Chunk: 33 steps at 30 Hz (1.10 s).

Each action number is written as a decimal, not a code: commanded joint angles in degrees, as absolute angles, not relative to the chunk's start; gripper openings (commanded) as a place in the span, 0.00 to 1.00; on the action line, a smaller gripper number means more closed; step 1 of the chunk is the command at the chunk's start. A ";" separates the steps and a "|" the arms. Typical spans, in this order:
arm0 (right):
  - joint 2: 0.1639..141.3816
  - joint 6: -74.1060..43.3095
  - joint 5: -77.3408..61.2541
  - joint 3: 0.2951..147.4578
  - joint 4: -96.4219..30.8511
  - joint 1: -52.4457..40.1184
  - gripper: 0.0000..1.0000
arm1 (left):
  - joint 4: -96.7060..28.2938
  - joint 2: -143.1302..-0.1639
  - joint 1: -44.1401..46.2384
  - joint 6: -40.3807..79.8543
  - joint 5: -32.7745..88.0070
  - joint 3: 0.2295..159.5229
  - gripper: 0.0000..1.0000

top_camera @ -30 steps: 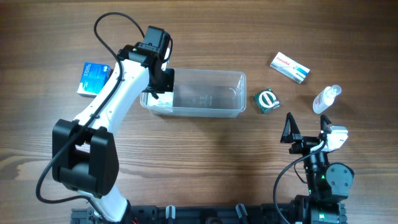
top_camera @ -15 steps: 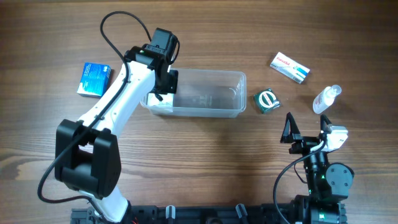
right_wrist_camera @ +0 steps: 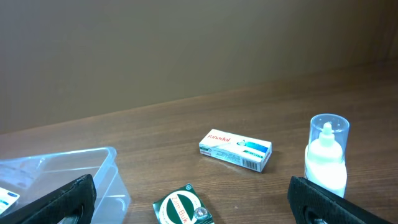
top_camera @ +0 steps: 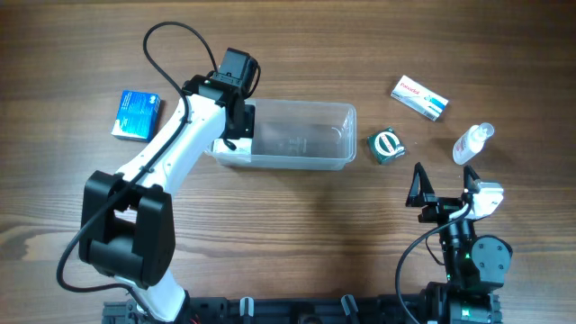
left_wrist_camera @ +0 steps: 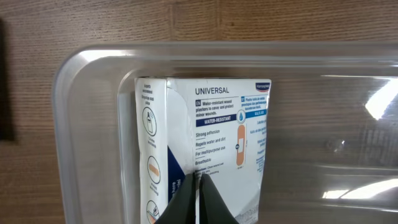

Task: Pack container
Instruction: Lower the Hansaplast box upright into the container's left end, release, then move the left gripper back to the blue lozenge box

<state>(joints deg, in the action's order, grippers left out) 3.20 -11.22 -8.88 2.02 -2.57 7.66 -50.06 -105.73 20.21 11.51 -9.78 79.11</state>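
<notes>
Change: slight shift of left gripper [top_camera: 238,124] further over container [top_camera: 301,102] left end.
Left fingers [left_wrist_camera: 214,204]: closed tip to tip, holding nothing.
Right gripper [top_camera: 443,175]: wide open, empty.
Container: mid-table, plaster box [left_wrist_camera: 217,137] lying inside.
Meaning: probably one item packed, others waiting outside.

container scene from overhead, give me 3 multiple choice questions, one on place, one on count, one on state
1. Where is the plaster box? A) inside the container B) outside it, lying loose C) lifted in mid-air
2. How many items lie on the table outside the container? A) two B) four C) six
3. The right gripper jaws are: A) shut on something B) shut, empty C) open, empty

Answers: 1 A, container walls surround it in the left wrist view; 2 B, blue box, Panadol box, green pack, clear bottle; 3 C, jaws wide apart, nothing between.
</notes>
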 commanded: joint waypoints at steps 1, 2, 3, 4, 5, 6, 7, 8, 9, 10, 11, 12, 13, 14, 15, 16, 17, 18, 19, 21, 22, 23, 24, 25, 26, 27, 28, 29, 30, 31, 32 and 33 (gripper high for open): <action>3.27 -10.63 -8.58 1.74 -2.42 7.57 1.00 | -50.13 -105.03 20.23 12.49 -13.43 77.76 0.06; 3.27 -10.63 -8.58 1.74 -2.42 7.57 1.00 | -50.13 -105.03 20.23 12.49 -13.47 77.76 0.06; 3.27 -10.66 -8.58 1.74 -2.42 7.57 1.00 | -50.13 -105.03 20.23 12.49 -13.47 77.76 0.06; 3.27 -10.63 -8.58 1.74 -2.42 7.57 1.00 | -50.11 -105.03 20.25 12.49 -13.58 77.76 0.06; 3.27 -10.66 -8.58 1.74 -2.42 7.57 1.00 | -50.00 -105.03 20.23 12.49 -13.58 77.76 0.06; 3.27 -10.63 -8.58 1.74 -2.42 7.57 1.00 | -49.89 -105.03 20.25 12.49 -13.58 77.76 0.06; 3.27 -10.66 -8.58 1.74 -2.42 7.57 1.00 | -49.69 -105.03 20.25 12.49 -13.58 77.76 0.06; 3.27 -10.66 -8.58 1.74 -2.42 7.57 1.00 | -49.47 -105.03 20.25 12.49 -13.56 77.76 0.07; 3.27 -10.66 -8.58 1.74 -2.42 7.57 1.00 | -49.32 -105.01 20.23 12.49 -13.58 77.78 0.07; 3.27 -10.63 -8.58 1.74 -2.42 7.57 1.00 | -49.19 -105.01 20.25 12.49 -13.58 77.78 0.07; 3.27 -10.63 -8.58 1.74 -2.42 7.57 1.00 | -49.06 -105.01 20.25 12.49 -13.58 77.80 0.07; 3.27 -10.66 -8.58 1.74 -2.42 7.57 1.00 | -49.08 -104.97 20.25 12.49 -13.56 77.97 0.07; 3.27 -10.66 -8.58 1.74 -2.42 7.57 1.00 | -49.12 -104.77 20.25 12.49 -13.52 78.37 0.07; 3.27 -10.63 -8.58 1.74 -2.42 7.57 1.00 | -49.23 -104.38 20.25 12.49 -13.37 78.98 0.07; 3.27 -10.63 -8.58 1.74 -2.42 7.57 1.00 | -49.76 -103.61 20.34 12.49 -12.91 80.03 0.06; 3.27 -10.66 -8.56 1.74 -2.42 7.57 1.00 | -50.26 -102.74 20.36 12.49 -12.62 81.08 0.06; 3.27 -10.66 -8.58 1.74 -2.42 7.57 1.00 | -50.43 -101.60 20.36 12.49 -12.49 82.08 0.06; 3.27 -10.63 -8.58 1.74 -2.42 7.57 1.00 | -50.35 -100.01 20.34 12.47 -12.58 83.24 0.06; 3.27 -10.66 -8.58 1.74 -2.42 7.57 1.00 | -49.95 -98.39 19.99 12.47 -12.75 84.38 0.07; 3.27 -10.66 -8.58 1.74 -2.42 7.57 1.00 | -49.04 -95.66 18.90 12.40 -12.78 85.73 0.12; 3.27 -10.63 -8.58 1.74 -2.42 7.57 1.00 | -48.14 -93.17 17.15 12.21 -13.78 85.97 0.14; 3.27 -10.63 -8.58 1.74 -2.42 7.57 1.00 | -47.97 -91.88 15.73 12.21 -14.57 85.97 0.15; 3.27 -10.66 -8.58 1.74 -2.42 7.57 1.00 | -48.01 -90.63 13.65 11.97 -15.05 85.97 0.15; 3.27 -10.61 -8.58 1.74 -2.42 7.57 1.00 | -48.31 -89.78 11.00 10.85 -14.98 85.97 0.16; 3.27 -10.66 -8.58 1.74 -2.42 7.57 1.00 | -48.71 -89.23 8.23 9.72 -14.96 85.95 0.17; 3.27 -10.63 -8.58 1.74 -2.42 7.57 1.00 | -48.95 -89.12 6.55 9.10 -14.81 85.95 0.20; 3.27 -10.66 -8.58 1.74 -2.42 7.57 1.00 | -49.36 -89.12 3.18 8.16 -14.81 85.95 0.36; 3.27 -10.63 -8.58 1.74 -2.42 7.57 1.00 | -49.56 -89.30 0.03 6.70 -14.63 85.95 0.72; 3.27 -10.66 -8.58 1.74 -2.42 7.57 1.00 | -49.50 -89.62 -2.33 5.87 -14.24 85.95 0.90; 3.27 -10.68 -8.58 1.74 -2.42 7.57 1.00 | -49.19 -89.84 -4.73 4.67 -13.19 85.95 0.96; 3.27 -10.66 -8.58 1.74 -2.42 7.57 1.00 | -48.73 -90.21 -6.90 2.68 -11.27 85.95 1.00; 3.27 -10.66 -8.58 1.74 -2.42 7.57 1.00 | -48.14 -90.80 -9.28 -1.19 -7.51 85.95 1.00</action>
<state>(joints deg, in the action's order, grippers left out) 3.20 -11.22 -8.91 2.02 -2.57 7.66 -49.04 -89.65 -3.70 7.14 -13.23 85.69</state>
